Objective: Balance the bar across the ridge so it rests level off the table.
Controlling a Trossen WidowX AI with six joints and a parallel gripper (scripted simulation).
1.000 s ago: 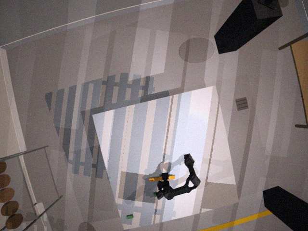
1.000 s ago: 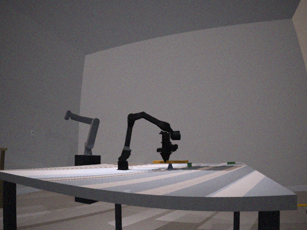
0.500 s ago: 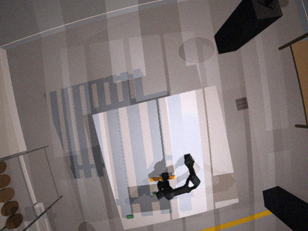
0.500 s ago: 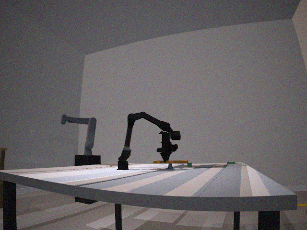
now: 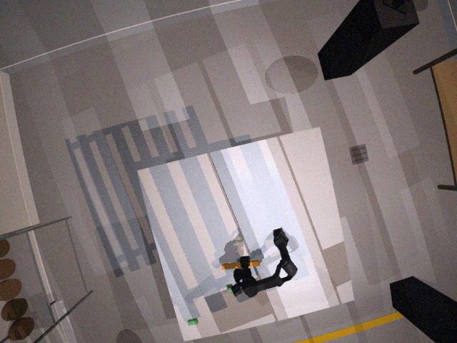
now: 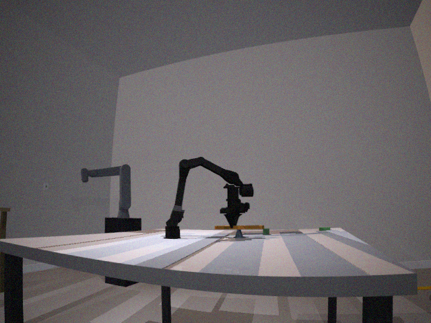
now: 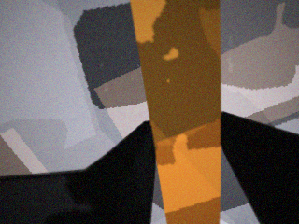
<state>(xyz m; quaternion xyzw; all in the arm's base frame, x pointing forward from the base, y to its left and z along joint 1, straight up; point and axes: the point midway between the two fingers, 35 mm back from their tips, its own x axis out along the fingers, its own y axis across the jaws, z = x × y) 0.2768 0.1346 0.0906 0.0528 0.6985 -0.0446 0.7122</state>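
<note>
The orange bar [image 5: 230, 266] [image 6: 255, 227] [image 7: 189, 177] looks level in the exterior view, a little above the table [image 6: 295, 257]. My gripper [image 5: 245, 264] [image 6: 231, 227] [image 7: 183, 124] points down and is shut on the bar, somewhat to one side of its middle. The small grey-blue ridge [image 6: 238, 234] stands on the table, its top close under the bar near the bar's middle in that view. Whether they touch cannot be told. The ridge cannot be made out clearly in the wrist view.
A green block [image 5: 229, 287] [image 6: 266, 231] is close to the bar, partly hidden by the arm from above. Another green block [image 5: 192, 321] [image 6: 324, 228] lies near a table corner. Striped shadows cross the table. A grey robot arm [image 6: 125, 188] stands beyond the table on a black pedestal.
</note>
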